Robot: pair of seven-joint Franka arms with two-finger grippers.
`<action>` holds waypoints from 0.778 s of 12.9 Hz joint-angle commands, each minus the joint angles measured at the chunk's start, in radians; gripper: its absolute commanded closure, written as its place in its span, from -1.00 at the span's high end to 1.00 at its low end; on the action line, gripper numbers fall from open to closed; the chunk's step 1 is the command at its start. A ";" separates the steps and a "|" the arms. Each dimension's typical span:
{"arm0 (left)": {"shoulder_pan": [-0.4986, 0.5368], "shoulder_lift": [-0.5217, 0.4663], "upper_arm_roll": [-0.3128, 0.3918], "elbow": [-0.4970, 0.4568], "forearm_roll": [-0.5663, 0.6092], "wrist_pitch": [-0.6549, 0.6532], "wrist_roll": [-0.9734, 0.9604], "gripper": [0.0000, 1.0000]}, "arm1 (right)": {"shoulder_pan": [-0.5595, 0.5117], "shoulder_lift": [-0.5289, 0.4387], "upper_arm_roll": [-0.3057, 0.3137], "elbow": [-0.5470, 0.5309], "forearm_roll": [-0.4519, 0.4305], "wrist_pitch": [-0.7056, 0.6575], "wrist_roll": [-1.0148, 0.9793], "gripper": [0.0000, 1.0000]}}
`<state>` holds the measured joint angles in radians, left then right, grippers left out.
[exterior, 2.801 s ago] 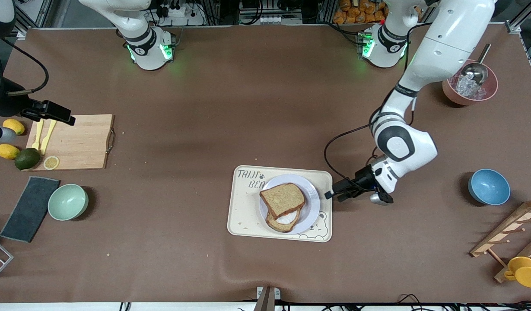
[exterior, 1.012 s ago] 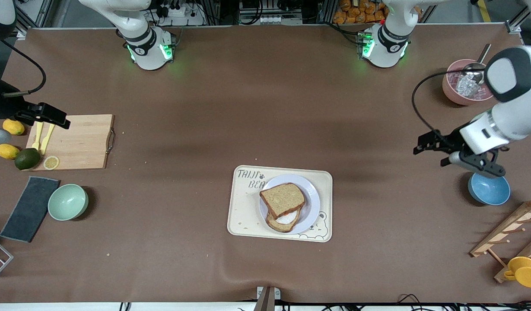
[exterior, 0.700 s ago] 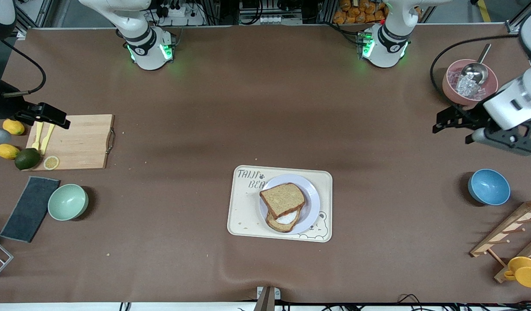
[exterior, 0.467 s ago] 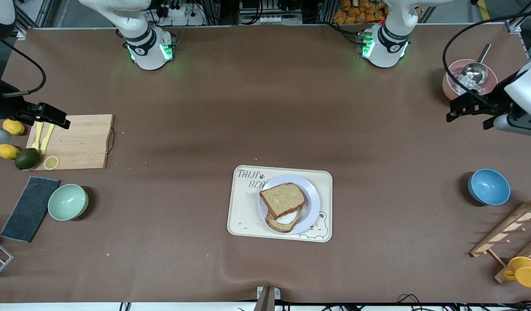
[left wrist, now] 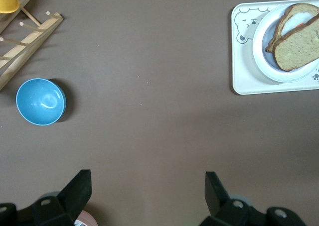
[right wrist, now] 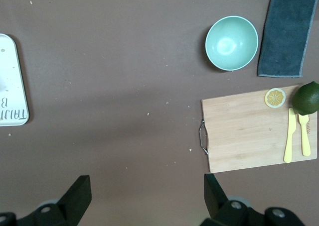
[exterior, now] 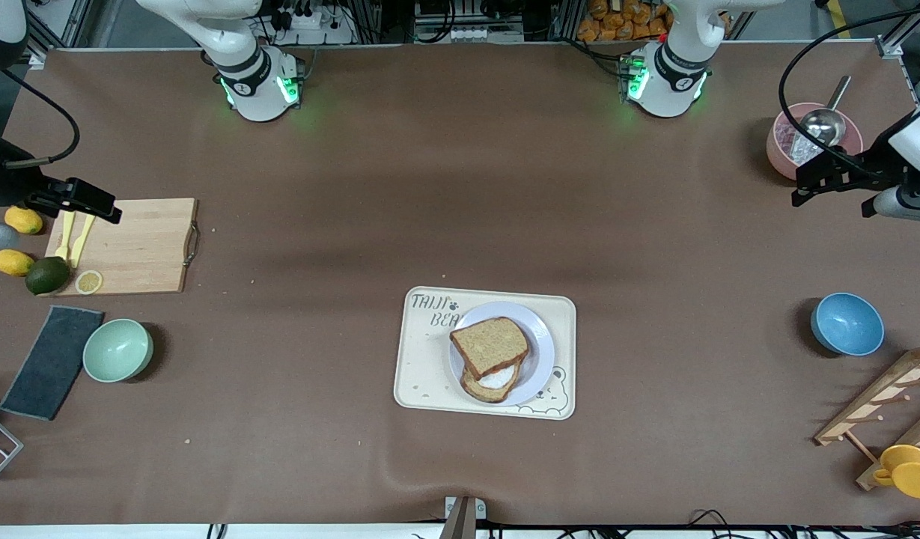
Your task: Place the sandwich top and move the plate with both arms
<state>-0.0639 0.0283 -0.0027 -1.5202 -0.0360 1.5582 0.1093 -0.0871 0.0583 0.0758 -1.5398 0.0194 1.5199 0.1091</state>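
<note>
The left hand point(exterior: 804, 183), fingers spread and empty, has swung away to hover by the pink bowl point(exterior: 785, 153), leaving the brown bread slice point(exterior: 489, 345) atop the egg slice on the round white plate point(exterior: 542, 352) (tray-bound, mid-table), while the right hand point(exterior: 100, 209), also spread, waits over the wooden cutting board point(exterior: 141, 247), so the plate move looks next.

The scene is evenly and brightly lit from overhead; soft shadows are cast on the counter point(exterior: 460, 187); focus is sharp throughout.

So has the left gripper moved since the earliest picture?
Yes: the left gripper has gone from beside the tray to hang open by the pink bowl.
</note>
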 commanded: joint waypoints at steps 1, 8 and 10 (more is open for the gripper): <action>0.006 0.009 -0.003 0.070 0.008 -0.065 -0.002 1.00 | -0.016 0.000 0.010 0.004 -0.006 -0.004 -0.012 1.00; -0.007 -0.001 -0.005 0.071 0.005 -0.101 -0.127 1.00 | -0.016 0.000 0.010 0.004 -0.004 -0.003 -0.012 1.00; -0.007 -0.001 -0.014 0.069 0.004 -0.101 -0.155 1.00 | -0.016 0.000 0.010 0.004 -0.004 -0.003 -0.012 1.00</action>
<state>-0.0652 0.0280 -0.0100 -1.4680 -0.0361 1.4785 -0.0030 -0.0871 0.0583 0.0757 -1.5398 0.0194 1.5200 0.1090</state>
